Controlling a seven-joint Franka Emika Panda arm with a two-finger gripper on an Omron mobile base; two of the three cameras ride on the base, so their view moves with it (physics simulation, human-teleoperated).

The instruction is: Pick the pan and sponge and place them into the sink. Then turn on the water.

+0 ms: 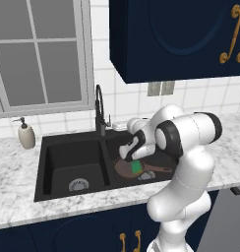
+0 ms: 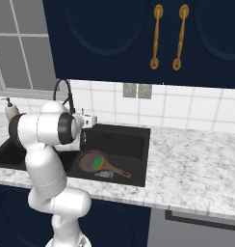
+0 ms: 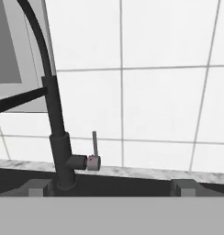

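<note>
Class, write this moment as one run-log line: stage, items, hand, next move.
stage: faucet approach | pan and sponge: in right basin of sink | jaws: open, empty | lever: upright, untouched | next: likely push lever

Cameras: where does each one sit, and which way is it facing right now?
Left base view: behind the arm's left, looking down at the sink; arm rises lower right.
Right base view: behind its right; arm lower left.
Hand view: looks along the claw at the faucet and lever.
Both base views share pan and sponge.

No text, label, brand, number or sign can be read anywhere.
</note>
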